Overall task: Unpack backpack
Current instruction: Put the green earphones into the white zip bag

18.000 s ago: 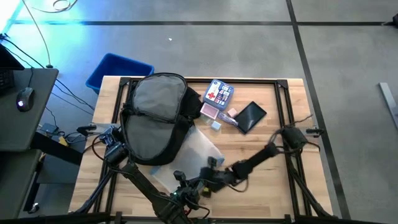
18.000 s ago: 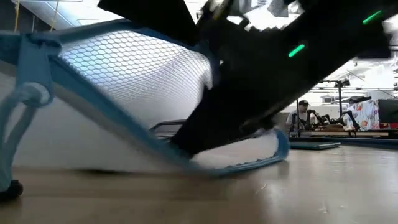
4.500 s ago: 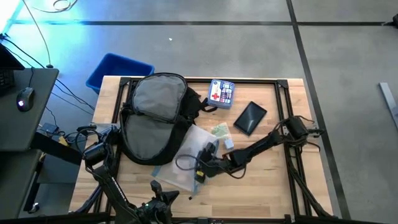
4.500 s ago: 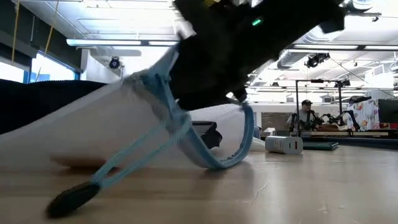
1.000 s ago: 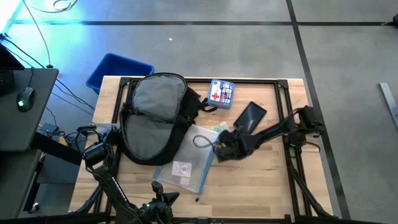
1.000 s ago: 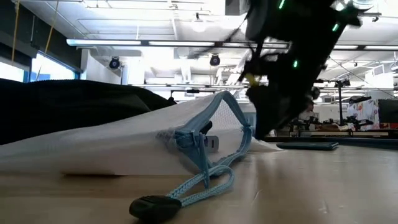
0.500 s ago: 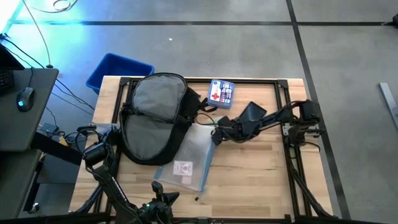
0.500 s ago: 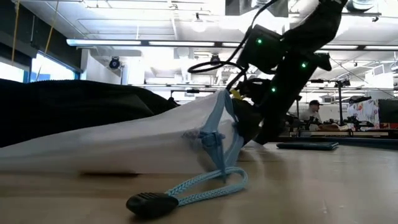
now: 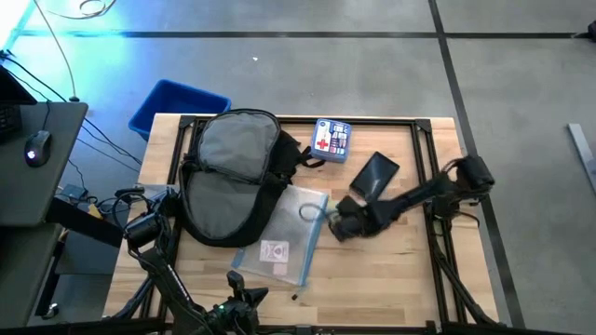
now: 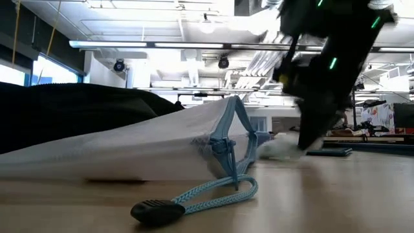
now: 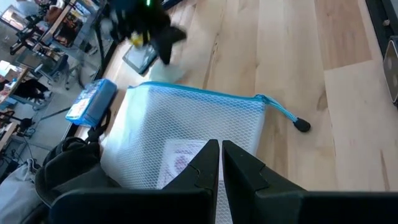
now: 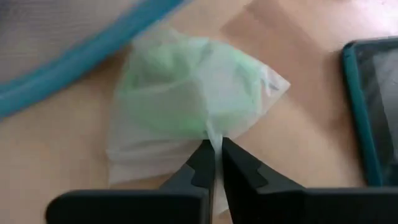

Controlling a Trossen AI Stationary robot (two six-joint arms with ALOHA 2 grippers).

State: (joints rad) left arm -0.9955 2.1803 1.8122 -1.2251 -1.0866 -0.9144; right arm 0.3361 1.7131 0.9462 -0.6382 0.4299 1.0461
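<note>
The black backpack (image 9: 233,172) lies open at the table's left, its grey lining up. The clear mesh pouch (image 9: 284,237) with blue edging lies flat beside it. A small translucent plastic bag with something green inside (image 12: 193,93) lies on the wood between the pouch and a dark tablet (image 9: 372,175). My right gripper (image 12: 215,152) is shut on this bag and shows in the high view (image 9: 337,226) and the low view (image 10: 307,144). My left gripper (image 11: 221,149) hangs shut above the pouch's near end (image 9: 237,279) and holds nothing. My right gripper pinches a thin edge of the small bag's plastic (image 12: 214,132) between its two fingertips. The fingers come steeply from above, slanting from the table's right. The green-filled bulk of the bag lies beyond the fingertips; whether it rests on the wood or hangs just clear, I cannot tell.
A white and blue first-aid box (image 9: 331,140) stands at the far edge. The pouch's blue cord with a black end (image 10: 155,210) trails toward the near edge. A blue bin (image 9: 177,107) sits beyond the table's far left corner. Bare wood lies at the near right.
My right gripper has swung toward the far edge and the backpack, then come back toward the table's right and near side, ending beside the tablet over the small bag. The pouch has turned and shifted; the backpack has stayed where it was.
</note>
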